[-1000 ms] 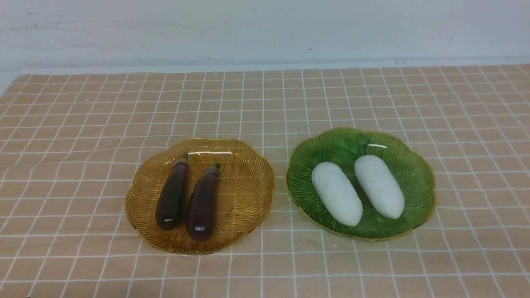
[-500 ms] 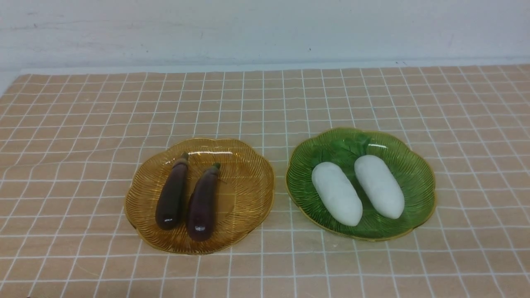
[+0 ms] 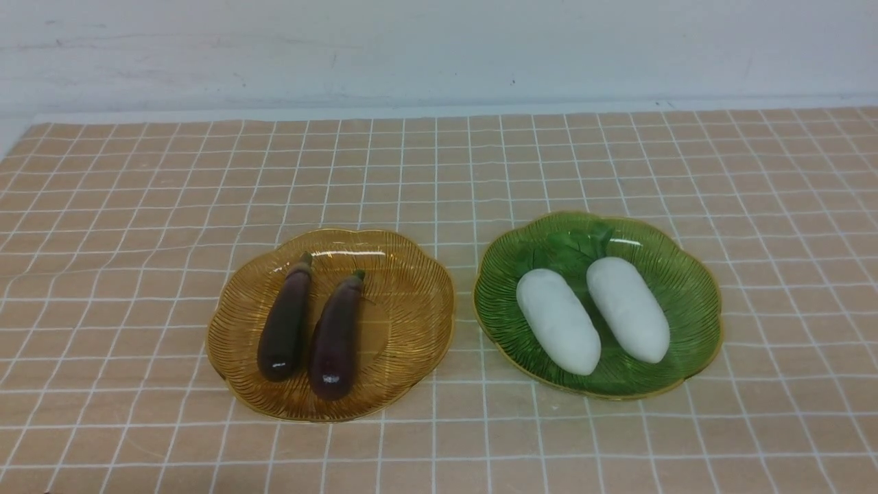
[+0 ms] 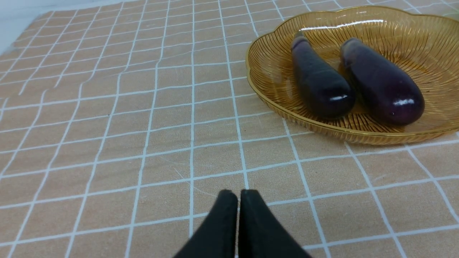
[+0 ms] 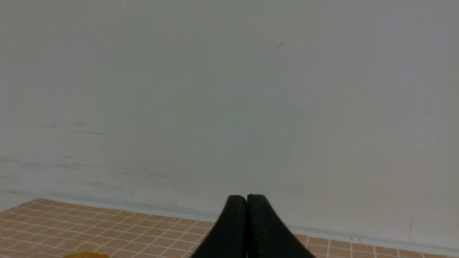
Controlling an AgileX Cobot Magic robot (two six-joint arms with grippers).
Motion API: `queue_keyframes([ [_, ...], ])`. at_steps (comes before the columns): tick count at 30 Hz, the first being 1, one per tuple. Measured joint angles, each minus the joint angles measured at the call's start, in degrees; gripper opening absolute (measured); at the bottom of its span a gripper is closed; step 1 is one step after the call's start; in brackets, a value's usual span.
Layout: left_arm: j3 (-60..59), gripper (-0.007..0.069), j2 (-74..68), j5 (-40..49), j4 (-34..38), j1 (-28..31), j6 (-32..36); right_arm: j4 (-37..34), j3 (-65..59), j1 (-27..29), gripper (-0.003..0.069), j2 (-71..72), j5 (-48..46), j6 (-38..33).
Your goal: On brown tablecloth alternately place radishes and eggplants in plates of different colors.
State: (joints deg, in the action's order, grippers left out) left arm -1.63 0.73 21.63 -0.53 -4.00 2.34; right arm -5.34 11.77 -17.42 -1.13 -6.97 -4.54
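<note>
Gleaming ribbed plates (image 3: pixel 411 329), glossy eggplants (image 3: pixel 285 322)

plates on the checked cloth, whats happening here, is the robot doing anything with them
Nothing is being handled right now. Both eggplants lie side by side in the amber plate, and both radishes lie side by side in the green plate, all on the brown tablecloth. The left hand is shut and empty, low over bare cloth short of the amber plate. The right hand is also shut and empty, pointing at the wall. The sorting looks done.
</note>
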Motion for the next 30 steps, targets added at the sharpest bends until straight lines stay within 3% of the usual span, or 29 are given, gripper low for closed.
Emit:
queue_keyframes([
  [6,0.0,-0.0004,0.0,0.0,0.0,0.0,0.0,8.2,0.0,0.0,-0.0011,0.0,-1.9,7.6],
  [12,0.0,-0.0004,0.0,0.0,0.0,0.0,0.0,9.9,-0.1,0.2,-0.0011,0.2,-7.7,8.8],
  [21,0.0,-0.0004,0.0,0.0,0.0,0.0,0.0,10.0,-7.5,14.3,-0.0011,1.7,-11.2,8.7],
  [30,0.0,-0.0004,0.0,0.1,0.0,0.0,0.0,9.8,-13.3,18.5,-0.0011,1.7,-14.4,8.7],
])
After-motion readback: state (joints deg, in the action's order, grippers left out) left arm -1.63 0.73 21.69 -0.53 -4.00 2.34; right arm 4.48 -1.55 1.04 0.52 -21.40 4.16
